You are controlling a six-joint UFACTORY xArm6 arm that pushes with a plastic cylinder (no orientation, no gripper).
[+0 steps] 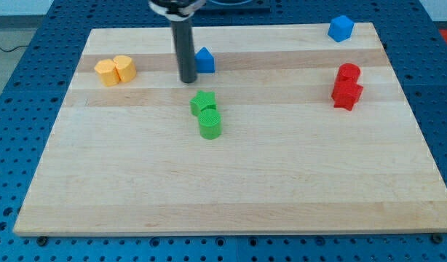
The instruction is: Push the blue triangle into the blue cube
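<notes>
Wooden board (231, 189) on blue pegboard (34, 65); my tip (188, 80) touching blue triangle (204, 60); gripper visible.

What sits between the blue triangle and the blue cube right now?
Nothing: in the camera view the stretch of wooden board from the blue triangle block to the blue cube block is bare. My tip is at the triangle's left.

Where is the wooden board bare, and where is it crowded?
Bare: the whole strip below the green star block and green cylinder, and between those and the red blocks. Crowded: my tip beside the blue triangle.
</notes>
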